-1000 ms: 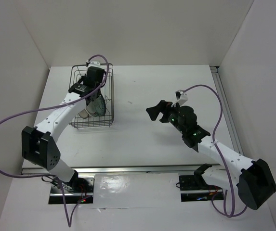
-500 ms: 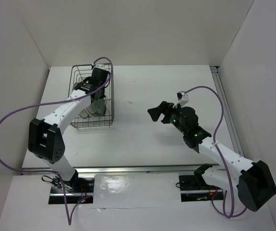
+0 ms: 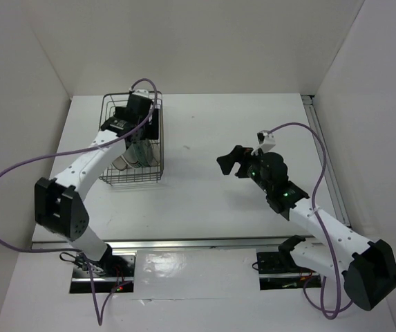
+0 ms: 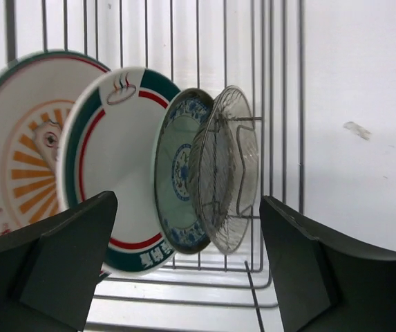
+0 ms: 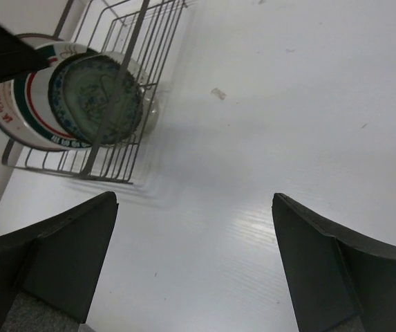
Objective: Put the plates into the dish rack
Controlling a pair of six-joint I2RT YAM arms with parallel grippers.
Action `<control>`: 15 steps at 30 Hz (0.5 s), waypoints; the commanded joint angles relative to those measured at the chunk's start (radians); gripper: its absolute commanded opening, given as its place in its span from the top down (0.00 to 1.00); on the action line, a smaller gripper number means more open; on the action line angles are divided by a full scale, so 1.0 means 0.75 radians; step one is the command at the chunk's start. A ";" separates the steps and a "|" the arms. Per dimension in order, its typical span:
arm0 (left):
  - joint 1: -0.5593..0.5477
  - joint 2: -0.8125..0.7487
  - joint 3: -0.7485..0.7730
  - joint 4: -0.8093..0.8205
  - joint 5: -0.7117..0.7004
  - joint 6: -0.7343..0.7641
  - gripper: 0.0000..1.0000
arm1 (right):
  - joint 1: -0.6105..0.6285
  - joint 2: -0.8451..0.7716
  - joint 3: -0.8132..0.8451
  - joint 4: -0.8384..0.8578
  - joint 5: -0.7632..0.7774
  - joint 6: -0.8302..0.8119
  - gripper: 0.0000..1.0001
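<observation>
The dish rack (image 4: 284, 104) is a dark wire basket at the table's far left (image 3: 109, 174). Several plates stand on edge in it, side by side. In the left wrist view, from left to right, they are a white plate with an orange centre (image 4: 25, 159), a white one with a green-red rim ring (image 4: 118, 159), a small teal patterned one (image 4: 175, 173) and a small greyish one (image 4: 229, 166). My left gripper (image 4: 187, 207) hangs over the rack (image 3: 139, 128), open, its fingers wide of the plates and touching none. My right gripper (image 5: 194, 200) is open and empty above bare table (image 3: 229, 160).
The rack (image 5: 125, 41) lies up and to the left of the right gripper, with the teal plate (image 5: 97, 97) facing it. White walls close in the table at the back and both sides. A metal rail (image 3: 325, 166) runs along the right edge.
The left gripper's jaws have opened wide over the rack, letting go of the small plate that now stands there. The right arm has shifted slightly to the right.
</observation>
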 commanded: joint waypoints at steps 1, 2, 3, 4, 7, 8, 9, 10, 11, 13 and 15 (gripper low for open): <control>0.002 -0.227 0.025 0.041 0.099 0.021 0.00 | -0.007 -0.055 0.203 -0.330 0.183 -0.111 0.00; 0.002 -0.312 0.008 0.041 0.138 0.037 0.00 | -0.007 -0.055 0.310 -0.419 0.233 -0.143 0.00; 0.002 -0.355 -0.006 0.054 0.156 0.037 0.00 | -0.007 -0.055 0.364 -0.503 0.271 -0.162 0.00; 0.002 -0.396 -0.019 0.054 0.175 0.051 0.00 | -0.007 -0.055 0.419 -0.661 0.341 -0.162 0.00; 0.002 -0.566 -0.035 0.054 0.228 0.063 0.00 | -0.007 -0.055 0.610 -0.901 0.435 -0.174 0.00; 0.002 -0.611 -0.047 0.054 0.240 0.063 0.00 | -0.007 -0.067 0.646 -0.943 0.448 -0.174 0.00; 0.002 -0.654 -0.047 0.054 0.257 0.063 0.00 | -0.007 -0.085 0.706 -0.980 0.464 -0.187 0.00; 0.002 -0.734 -0.047 0.054 0.257 0.063 0.00 | -0.007 -0.085 0.737 -1.010 0.513 -0.187 0.00; 0.002 -0.771 -0.061 0.070 0.257 0.063 0.00 | -0.007 -0.106 0.800 -1.086 0.529 -0.201 0.00; 0.002 -0.863 -0.062 0.070 0.257 0.076 0.00 | -0.007 -0.124 0.867 -1.206 0.588 -0.215 0.00; 0.002 -0.918 -0.049 0.058 0.200 0.088 0.00 | -0.007 -0.165 0.957 -1.278 0.626 -0.231 0.00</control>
